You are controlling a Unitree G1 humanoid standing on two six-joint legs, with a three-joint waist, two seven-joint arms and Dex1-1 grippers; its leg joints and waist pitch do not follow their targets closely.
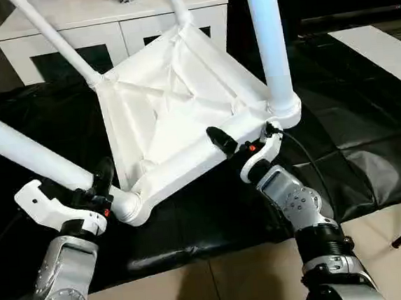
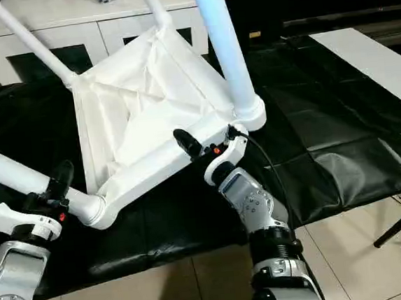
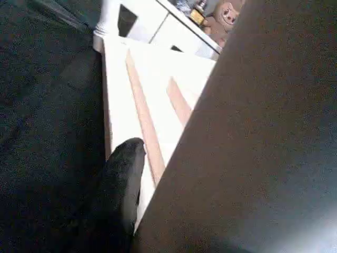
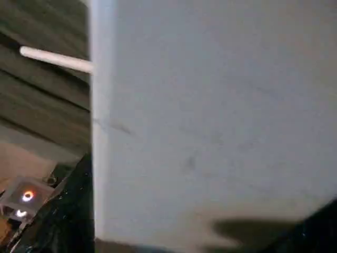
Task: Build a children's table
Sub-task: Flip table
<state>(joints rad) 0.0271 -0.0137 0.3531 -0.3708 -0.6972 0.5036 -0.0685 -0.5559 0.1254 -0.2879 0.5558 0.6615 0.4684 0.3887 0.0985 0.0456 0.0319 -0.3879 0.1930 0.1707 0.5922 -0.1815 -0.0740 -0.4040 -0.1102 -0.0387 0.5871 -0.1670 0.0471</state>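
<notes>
Centrally in the left eye view, the tabletop stands tilted on its edge on the black cloth, underside toward the camera, with legs plugged into its corner sockets and running out past the top and left edges. At lower left the left gripper is clamped around a leg just above the corner socket. Right of centre the right gripper straddles the tabletop's lower rim with its fingers on either side, though whether they press the rim cannot be told; a white cabinet stands at the upper left.
</notes>
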